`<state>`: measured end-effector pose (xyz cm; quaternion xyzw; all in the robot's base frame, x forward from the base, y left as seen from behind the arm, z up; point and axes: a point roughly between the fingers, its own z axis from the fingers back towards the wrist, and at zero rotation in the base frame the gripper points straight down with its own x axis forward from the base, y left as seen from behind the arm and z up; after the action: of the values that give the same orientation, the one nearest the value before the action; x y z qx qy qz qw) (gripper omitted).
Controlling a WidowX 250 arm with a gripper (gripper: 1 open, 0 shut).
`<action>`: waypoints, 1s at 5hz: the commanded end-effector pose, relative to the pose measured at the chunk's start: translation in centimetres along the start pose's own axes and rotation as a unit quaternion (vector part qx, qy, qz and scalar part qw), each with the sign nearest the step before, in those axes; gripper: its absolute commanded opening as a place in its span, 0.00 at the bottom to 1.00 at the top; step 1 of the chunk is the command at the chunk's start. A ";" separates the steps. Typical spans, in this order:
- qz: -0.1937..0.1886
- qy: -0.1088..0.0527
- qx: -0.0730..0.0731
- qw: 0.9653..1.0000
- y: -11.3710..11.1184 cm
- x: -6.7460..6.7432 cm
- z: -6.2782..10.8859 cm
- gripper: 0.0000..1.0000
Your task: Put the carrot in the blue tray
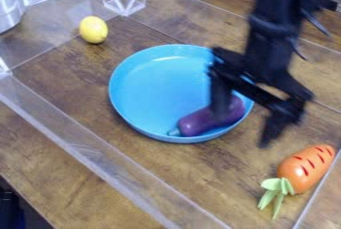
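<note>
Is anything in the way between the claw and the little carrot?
No. The open claw is above the carrot, with only bare wooden table between them. The purple eggplant lies in the blue tray, off that path.

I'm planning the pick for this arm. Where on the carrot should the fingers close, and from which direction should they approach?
Grip the carrot across its orange body, coming straight down from above. It lies flat on the table, pointing diagonally with its green leaves at the lower left, so the fingers should probably straddle the body crosswise. The open gripper already points down, and nothing crowds the carrot.
</note>
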<state>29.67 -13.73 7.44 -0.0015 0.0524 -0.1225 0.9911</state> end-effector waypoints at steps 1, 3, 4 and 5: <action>-0.011 -0.033 -0.002 0.999 -2.8 2.1 1.0 1.00; -0.009 -0.021 -0.009 1.000 -3.6 3.7 -1.3 1.00; -0.009 -0.019 -0.007 1.000 -3.6 4.0 -2.0 1.00; -0.009 -0.017 -0.006 1.000 -3.4 4.3 -2.7 0.00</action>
<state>31.94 -17.77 2.92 -0.0005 0.0597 -0.1314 0.9895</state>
